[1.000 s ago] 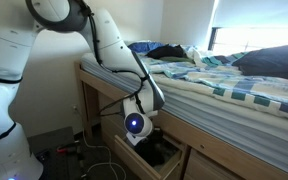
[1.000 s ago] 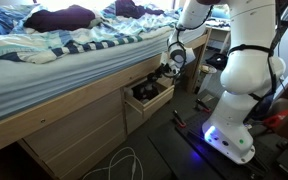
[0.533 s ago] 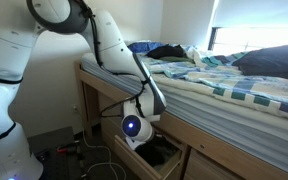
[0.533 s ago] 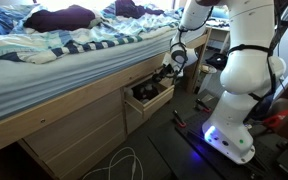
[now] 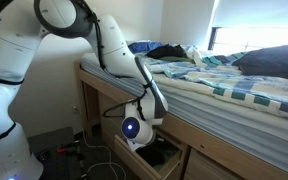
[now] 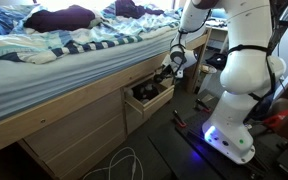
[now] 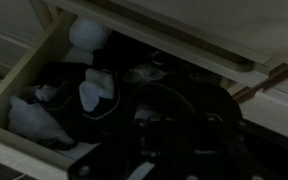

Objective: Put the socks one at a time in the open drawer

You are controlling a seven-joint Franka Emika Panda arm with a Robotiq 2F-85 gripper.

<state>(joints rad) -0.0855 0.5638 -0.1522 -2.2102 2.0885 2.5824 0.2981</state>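
Gripper [image 6: 165, 75] a touch lower over drawer [image 6: 150, 102] than a second ago, clenched, grasp unclear; wrist view shows black socks [image 7: 60, 84], white bundles [image 7: 34, 118] inside drawer

I can read no writing, label, brand or number, neither on my arm [image 5: 119, 50], the drawer [image 6: 149, 103] nor the bedding [image 5: 224, 85].

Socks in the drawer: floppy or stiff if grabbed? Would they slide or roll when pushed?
Probably floppy: the socks lie crumpled in the drawer with no fixed shape. Likely light for their size, since they look like small pieces of soft fabric. If pushed, they would probably bunch up or drag rather than roll, as nothing about them looks round or rigid.
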